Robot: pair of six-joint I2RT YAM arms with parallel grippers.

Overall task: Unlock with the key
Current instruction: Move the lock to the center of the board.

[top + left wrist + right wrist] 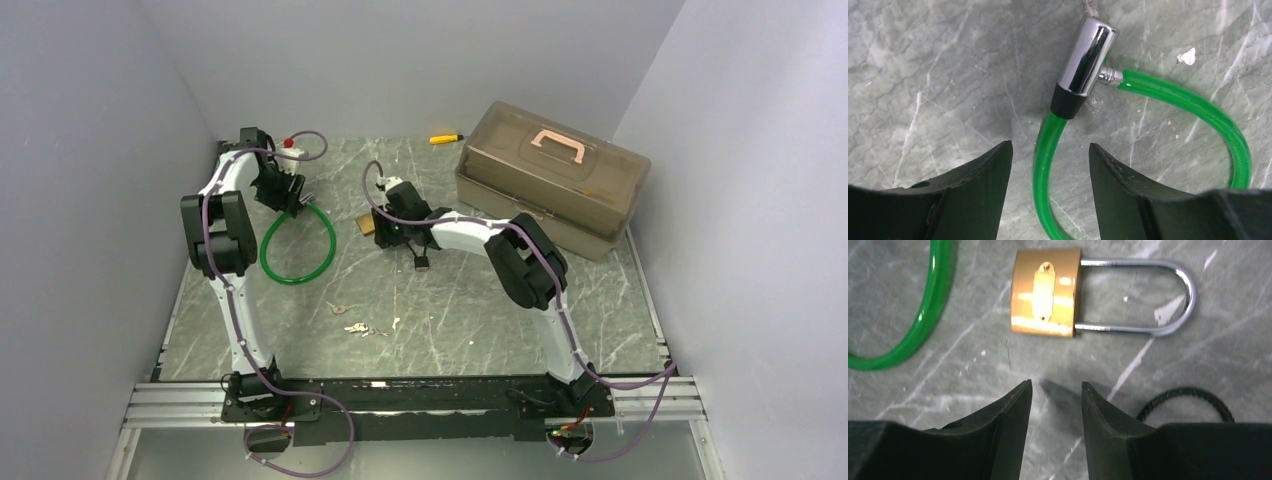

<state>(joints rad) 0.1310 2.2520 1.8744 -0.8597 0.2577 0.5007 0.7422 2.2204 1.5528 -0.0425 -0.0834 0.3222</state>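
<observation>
The small brass padlock [1045,292] lies flat with its silver shackle [1148,297] closed, just ahead of my right gripper [1056,385]. That gripper is open, with only bare table between its fingers. In the top view the padlock [365,224] sits just left of the right gripper [385,228]. The key [356,327] is a tiny pale metal piece lying nearer the arm bases, away from both grippers. My left gripper [1050,150] is open over a green cable lock [1048,165]. The cable runs between its fingers without touching them.
The cable lock's chrome barrel [1085,62] lies ahead of the left gripper. A black cord loop [1188,400] lies right of the right gripper. A tan toolbox [550,180] stands at the back right, and a yellow-and-black tool [447,138] lies by the back wall. Another pale bit [338,308] lies near the key.
</observation>
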